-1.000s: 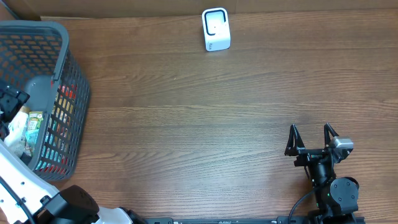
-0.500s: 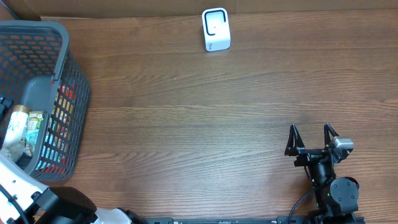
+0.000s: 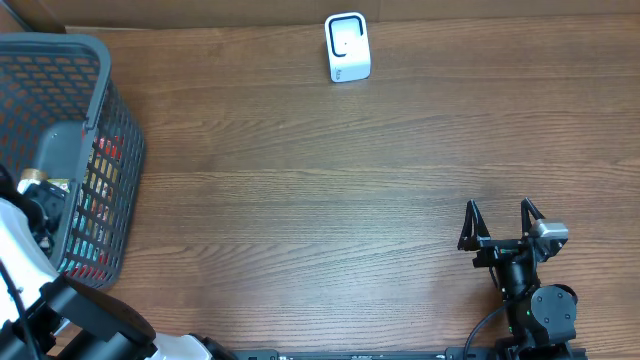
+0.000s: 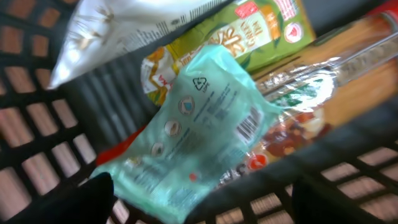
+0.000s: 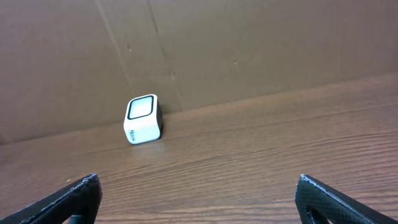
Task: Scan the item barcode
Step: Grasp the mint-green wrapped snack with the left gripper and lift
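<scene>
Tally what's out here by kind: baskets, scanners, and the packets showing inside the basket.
Basket: 1, the grey basket
Scanner: 1, the white scanner
Packets showing: 4, a white bag, a yellow-green pack, a teal pouch and a clear pasta packet; more may lie hidden
Total: 6

1. Basket (image 3: 118, 170): dark grey, lattice mesh.
2. Pouch (image 4: 199, 130): mint green, white icons, black barcode.
3. Packet (image 4: 255, 31): yellow-green, red labels.
4. Bag (image 4: 118, 25): white.
5. Scanner (image 3: 347, 47): white, dark window.
6. Bench (image 3: 350, 180): brown wood grain.
</scene>
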